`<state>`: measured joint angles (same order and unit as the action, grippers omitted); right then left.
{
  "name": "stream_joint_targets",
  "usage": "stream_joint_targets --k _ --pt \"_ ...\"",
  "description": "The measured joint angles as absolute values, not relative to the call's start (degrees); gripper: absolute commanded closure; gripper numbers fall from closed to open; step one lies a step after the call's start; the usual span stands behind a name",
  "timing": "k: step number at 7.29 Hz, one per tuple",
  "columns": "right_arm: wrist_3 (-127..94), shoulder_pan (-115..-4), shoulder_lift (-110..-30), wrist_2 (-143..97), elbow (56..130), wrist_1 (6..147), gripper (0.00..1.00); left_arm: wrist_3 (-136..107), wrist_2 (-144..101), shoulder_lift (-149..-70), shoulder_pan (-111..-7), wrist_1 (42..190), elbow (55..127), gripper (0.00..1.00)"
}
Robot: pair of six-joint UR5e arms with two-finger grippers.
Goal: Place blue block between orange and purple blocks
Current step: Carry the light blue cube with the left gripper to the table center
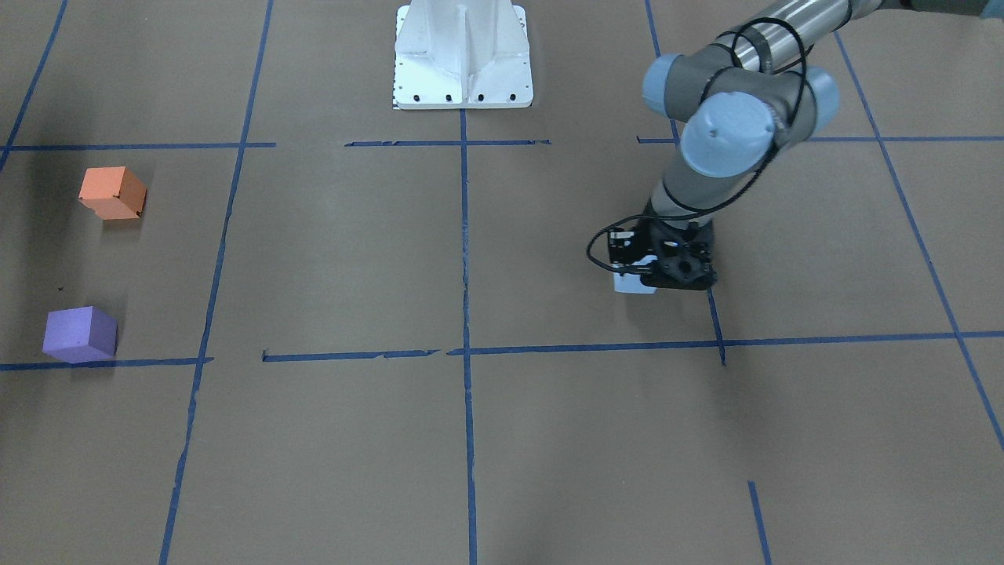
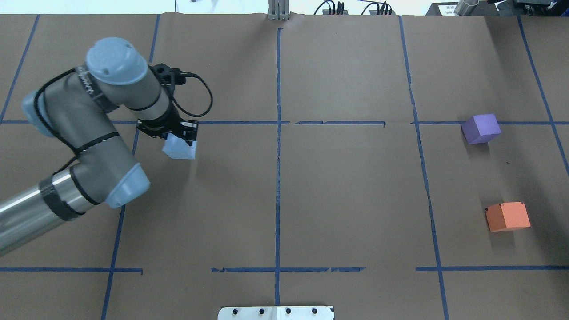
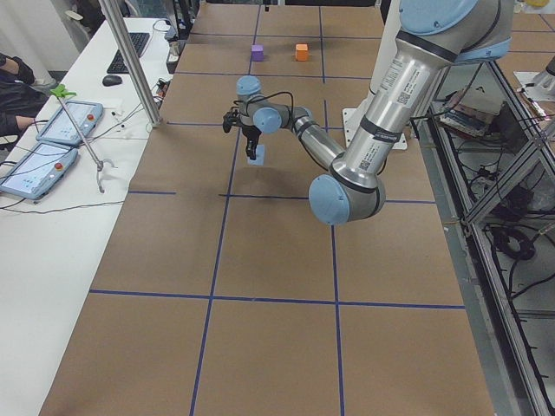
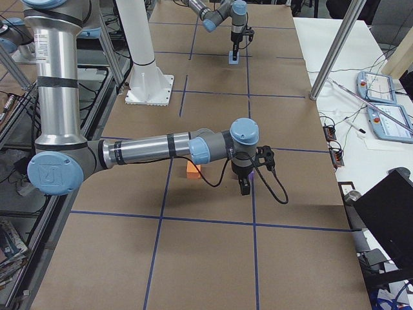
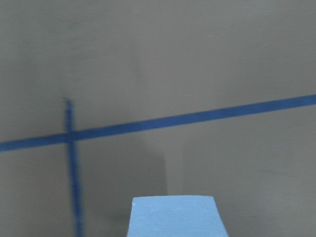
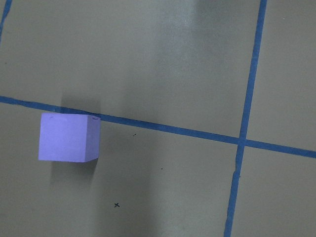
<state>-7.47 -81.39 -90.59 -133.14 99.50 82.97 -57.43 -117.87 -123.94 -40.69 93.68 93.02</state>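
Observation:
The light blue block [image 2: 180, 149] sits in my left gripper [image 2: 177, 138] at the table's left, beside a tape crossing. The gripper is shut on it, and its top fills the bottom of the left wrist view [image 5: 175, 216]. The same block shows under the gripper in the front view [image 1: 632, 284]. The purple block [image 2: 481, 128] and the orange block [image 2: 507, 216] stand far to the right, apart from each other. My right gripper [image 4: 244, 186] shows only in the right side view, hanging above the table near the orange block [image 4: 192, 169]; I cannot tell whether it is open. The right wrist view shows the purple block [image 6: 69, 137] below.
Blue tape lines [image 2: 278, 133] split the brown paper table into squares. The robot's white base plate [image 1: 463, 55] stands at the table's middle edge. Operator desks with tablets [image 3: 52, 139] lie beyond the table's far side.

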Motion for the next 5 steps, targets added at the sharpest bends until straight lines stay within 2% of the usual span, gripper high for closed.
stream_joint_targets --k 1,2,3,4,5 --pt "-7.47 -81.41 -90.68 -133.12 99.47 82.97 0.0 -63.74 -115.63 -129.88 -37.42 93.18 89.43 0.65" --pt "-7.47 -81.44 -90.77 -133.13 99.47 82.98 0.0 -67.86 -113.18 -135.51 -34.67 93.04 84.78 0.52" --pt "-7.47 -81.46 -90.83 -133.15 99.47 83.03 0.0 -69.99 -111.89 -140.1 -32.64 93.06 80.29 0.21" --pt "-7.47 -81.47 -90.85 -133.15 99.41 83.04 0.0 -71.01 -111.12 -142.91 -31.16 93.23 77.09 0.01" --pt "-7.47 -81.47 -90.9 -133.15 99.37 83.05 0.0 -71.3 -110.29 -144.02 -30.15 93.4 75.6 0.0"
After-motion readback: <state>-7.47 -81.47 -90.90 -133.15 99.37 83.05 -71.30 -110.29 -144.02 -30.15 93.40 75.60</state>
